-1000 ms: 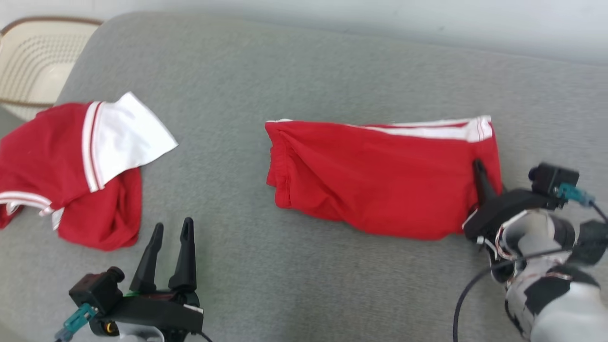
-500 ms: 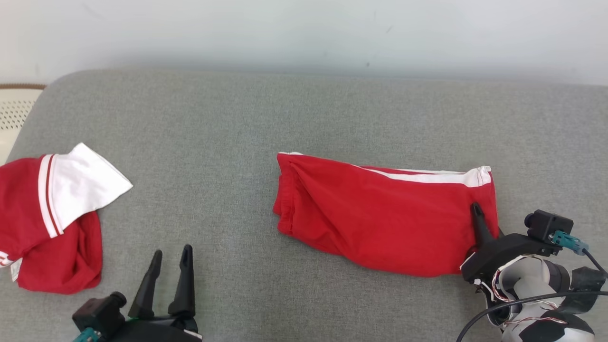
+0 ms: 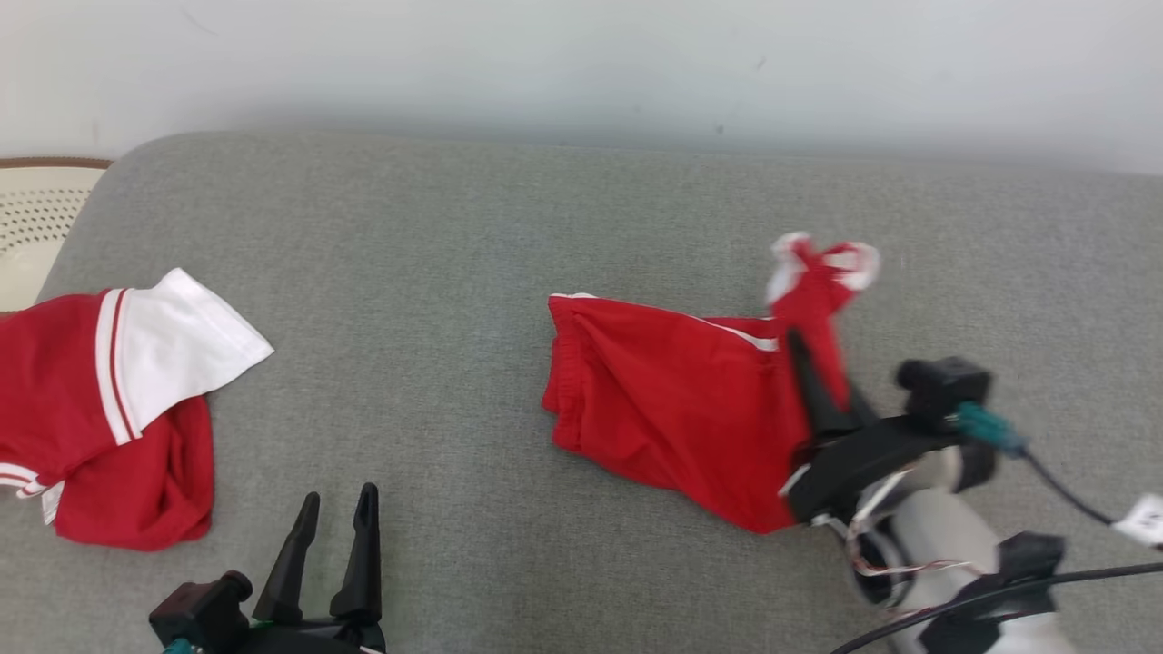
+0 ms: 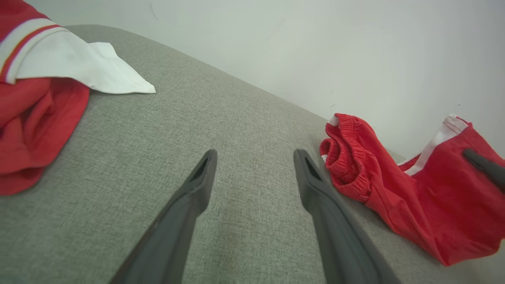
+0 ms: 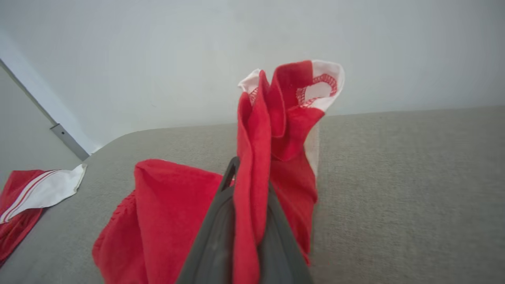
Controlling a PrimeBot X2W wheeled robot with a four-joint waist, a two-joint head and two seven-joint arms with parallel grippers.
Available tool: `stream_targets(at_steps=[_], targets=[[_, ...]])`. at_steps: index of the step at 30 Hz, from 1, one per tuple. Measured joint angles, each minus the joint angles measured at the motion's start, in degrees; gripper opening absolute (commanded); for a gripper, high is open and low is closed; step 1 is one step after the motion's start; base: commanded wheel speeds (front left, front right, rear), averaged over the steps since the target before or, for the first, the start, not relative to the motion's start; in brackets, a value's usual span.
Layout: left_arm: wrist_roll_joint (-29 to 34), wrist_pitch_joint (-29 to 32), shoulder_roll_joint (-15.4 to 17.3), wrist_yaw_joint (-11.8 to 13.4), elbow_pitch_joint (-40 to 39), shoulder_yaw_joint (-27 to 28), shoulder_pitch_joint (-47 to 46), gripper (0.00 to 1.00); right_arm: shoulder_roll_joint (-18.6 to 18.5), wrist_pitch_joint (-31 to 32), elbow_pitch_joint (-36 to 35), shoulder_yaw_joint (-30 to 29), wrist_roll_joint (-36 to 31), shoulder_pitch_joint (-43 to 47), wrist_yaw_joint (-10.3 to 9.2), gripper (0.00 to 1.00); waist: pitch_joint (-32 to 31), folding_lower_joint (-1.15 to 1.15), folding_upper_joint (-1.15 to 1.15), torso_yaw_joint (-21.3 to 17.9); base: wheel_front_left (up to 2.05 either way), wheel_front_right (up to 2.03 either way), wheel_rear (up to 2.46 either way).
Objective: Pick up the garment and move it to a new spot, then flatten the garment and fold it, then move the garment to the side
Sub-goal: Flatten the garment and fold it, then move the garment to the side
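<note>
We see the red shorts [image 3: 672, 409] lying on the grey sofa [image 3: 454, 272], right of its middle. Their long axis runs left to right across the seat. The gathered elastic waistband points toward our left. The leg end points toward our right and is held up off the fabric.

Our right gripper [image 3: 809, 363] pinches that raised end. In the right wrist view its fingers are pressed together with a fold of red cloth between them. The white-trimmed hem stands up above the fingertips, toward the pale wall [image 3: 581, 64]. The rest of the shorts sags down to the seat and rests there, wrinkled.

Our left gripper [image 3: 340, 495] is at the near edge of the sofa, well apart from the shorts. Its fingers are spread with nothing between them, pointing toward the wall.

A second garment [image 3: 109, 409], red and white, lies crumpled at the far left of the seat. A cream basket [image 3: 36, 218] is just beyond that end.
</note>
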Motion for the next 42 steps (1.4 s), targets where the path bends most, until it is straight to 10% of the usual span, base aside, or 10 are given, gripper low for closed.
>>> stream_targets(at_steps=[14,15,17,29,42], targets=[[-2.07,0.00,0.01,0.02,0.81,-1.96,0.07,1.00,4.34,1.44,4.21,14.91,3.92,-5.92,0.00,0.00,0.67,0.00,0.00,5.01,0.00,0.00,0.00],[-2.18,0.00,-0.01,0.02,0.87,-2.15,0.05,1.00,4.42,1.49,5.30,15.12,4.25,-6.18,0.00,0.10,0.75,0.00,0.00,5.48,0.00,0.00,0.00],[-2.49,0.00,-0.01,0.02,0.80,-2.25,-0.06,1.00,4.61,1.47,6.97,15.60,5.15,-6.36,0.00,1.00,0.90,0.00,0.00,6.41,0.00,0.00,0.00],[-2.36,0.00,0.01,0.51,-0.63,-0.66,0.55,1.00,2.78,0.12,-1.41,9.36,8.51,-7.28,0.00,1.00,1.14,0.00,0.00,6.37,0.00,0.00,0.00],[-1.88,0.00,-0.01,0.49,-1.21,-2.38,-0.59,1.00,0.80,0.00,7.06,0.32,7.50,-1.10,-0.01,1.00,2.88,0.00,0.00,5.86,0.00,0.00,0.00]])
